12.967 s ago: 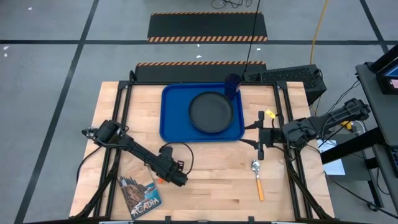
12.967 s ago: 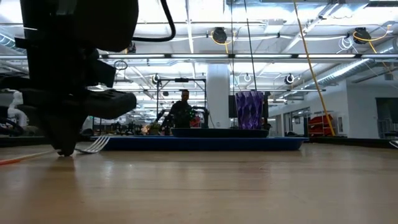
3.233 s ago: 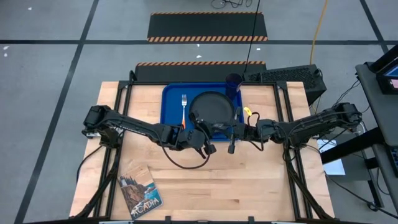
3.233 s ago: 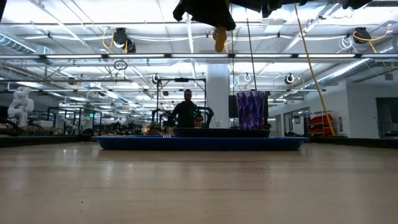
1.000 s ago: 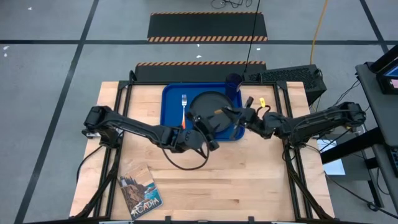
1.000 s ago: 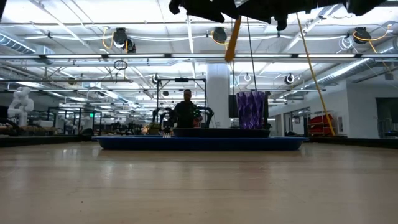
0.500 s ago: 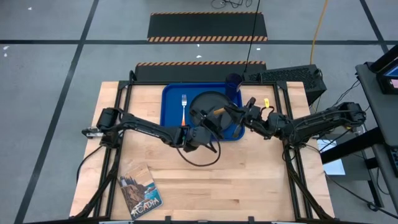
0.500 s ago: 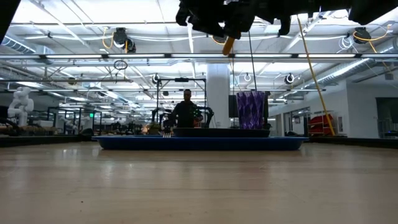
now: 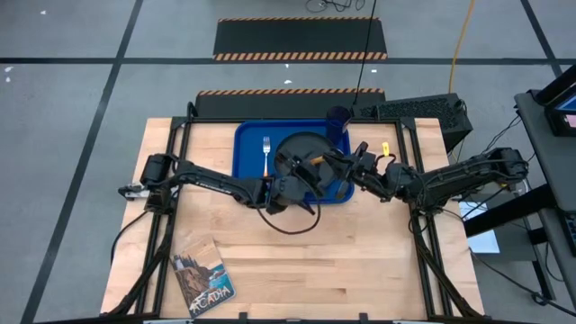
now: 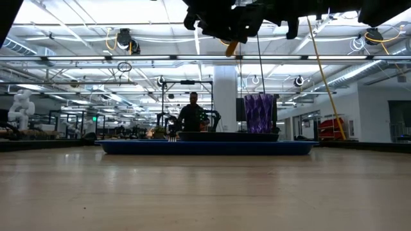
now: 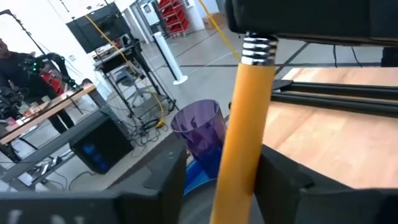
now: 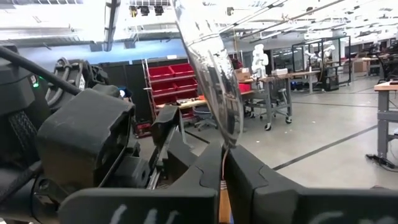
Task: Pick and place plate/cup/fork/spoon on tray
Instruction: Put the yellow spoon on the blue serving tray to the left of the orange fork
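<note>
Half a second back the two grippers were already close together above the round black plate (image 9: 304,149); now they are still close together over it, much as before. The small spoon with the silver metal bowl and yellow-orange plastic handle (image 9: 314,162) hangs in the air between them, well above the large bright blue rectangular tray (image 9: 247,175). The right gripper's fingers (image 12: 205,168) are pinched on the spoon's neck (image 12: 210,59). In the left wrist view the handle (image 11: 247,134) runs between the left gripper's two dark fingers (image 11: 283,171), which stand just beside it on either side; I cannot tell whether they press it.

On the tray, the small fork with silver tines and an orange plastic handle (image 9: 265,155) lies in the strip left of the plate, and the small purple plastic tumbler (image 9: 337,120) stands upright in the far right corner. From table height the whole wooden tabletop (image 10: 205,192) in front of the tray's near rim lies open. A small picture booklet (image 9: 202,277) sits near the front left corner, well apart from the tray.
</note>
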You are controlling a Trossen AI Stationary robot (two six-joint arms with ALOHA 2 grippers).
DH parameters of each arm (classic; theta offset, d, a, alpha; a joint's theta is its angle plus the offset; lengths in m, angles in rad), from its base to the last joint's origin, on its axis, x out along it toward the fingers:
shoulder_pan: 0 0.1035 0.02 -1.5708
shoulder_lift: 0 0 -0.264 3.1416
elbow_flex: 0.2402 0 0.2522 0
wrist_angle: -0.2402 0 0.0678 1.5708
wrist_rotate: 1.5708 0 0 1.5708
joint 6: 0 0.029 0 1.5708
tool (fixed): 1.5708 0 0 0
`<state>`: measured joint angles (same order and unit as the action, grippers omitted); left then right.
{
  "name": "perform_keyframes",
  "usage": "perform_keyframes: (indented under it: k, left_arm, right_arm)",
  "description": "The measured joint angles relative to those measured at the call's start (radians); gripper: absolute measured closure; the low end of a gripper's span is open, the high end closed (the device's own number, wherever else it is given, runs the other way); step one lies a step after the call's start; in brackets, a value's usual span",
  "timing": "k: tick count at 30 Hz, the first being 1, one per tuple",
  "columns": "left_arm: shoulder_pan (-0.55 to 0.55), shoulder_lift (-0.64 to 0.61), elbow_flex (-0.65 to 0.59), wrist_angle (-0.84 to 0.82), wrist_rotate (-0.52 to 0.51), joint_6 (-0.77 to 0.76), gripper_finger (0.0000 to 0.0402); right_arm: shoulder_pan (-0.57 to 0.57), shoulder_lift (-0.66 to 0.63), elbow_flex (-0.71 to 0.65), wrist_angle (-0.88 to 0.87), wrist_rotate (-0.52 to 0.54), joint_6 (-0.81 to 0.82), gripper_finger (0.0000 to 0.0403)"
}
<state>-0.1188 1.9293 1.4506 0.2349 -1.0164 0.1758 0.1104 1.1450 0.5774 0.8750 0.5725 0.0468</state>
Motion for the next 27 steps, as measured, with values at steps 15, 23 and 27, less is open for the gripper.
perform_keyframes:
  k: [15, 23, 27]
  left_arm:
    - [-0.003, 0.0, 0.0, -0.001, 0.043, 0.015, 0.0325]
    - [-0.004, 0.0, 0.0, -0.027, 0.042, 0.013, 0.0331]
    - [-0.003, 0.0, 0.0, -0.032, 0.039, 0.01, 0.0328]
  right_arm:
    - [0.0, 0.004, 0.0, 0.004, 0.001, 0.004, 0.0403]
    - [0.0, 0.004, 0.0, -0.01, 0.003, -0.02, 0.0386]
    - [0.0, 0.004, 0.0, -0.02, 0.003, -0.042, 0.0353]
